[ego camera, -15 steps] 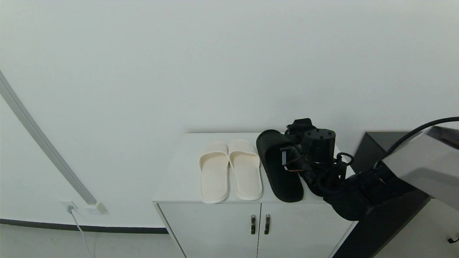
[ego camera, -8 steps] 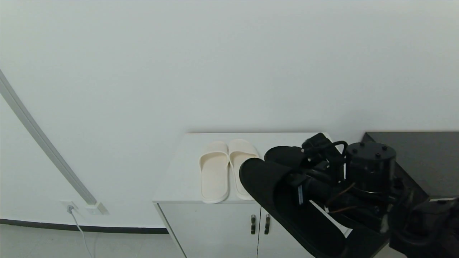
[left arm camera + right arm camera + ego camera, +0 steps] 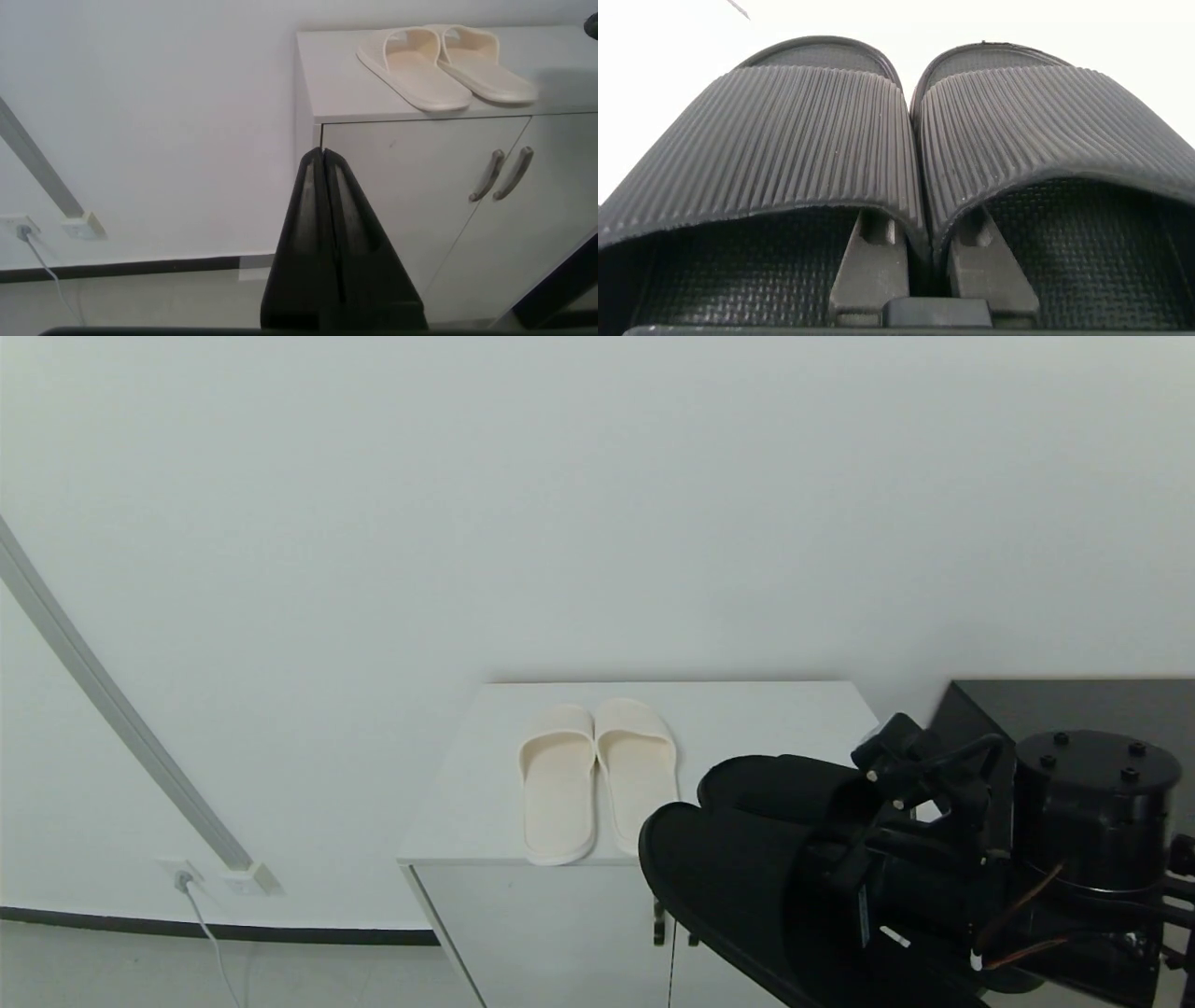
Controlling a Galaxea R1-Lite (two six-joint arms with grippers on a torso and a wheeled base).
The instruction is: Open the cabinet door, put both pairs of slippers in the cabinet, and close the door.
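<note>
My right gripper [image 3: 854, 873] is shut on the black pair of slippers [image 3: 747, 859], holding both off the cabinet in front of its right door. In the right wrist view its fingers [image 3: 868, 271] reach under the ribbed straps of the black slippers [image 3: 906, 140], pinching the two inner edges together. The cream pair of slippers [image 3: 597, 775] lies side by side on the white cabinet top [image 3: 467, 803]. The cabinet doors [image 3: 420, 196] are shut, with two metal handles [image 3: 500, 173] at the centre seam. My left gripper [image 3: 324, 163] is shut and empty, low in front of the cabinet's left side.
A dark table [image 3: 1055, 700] stands to the right of the cabinet. A wall socket with a white cable [image 3: 191, 887] sits low on the wall at left, below a grey slanted rail [image 3: 103, 700].
My right gripper has lifted the black slippers off the cabinet top and drawn them back toward me and to the right. The cream pair has not moved.
</note>
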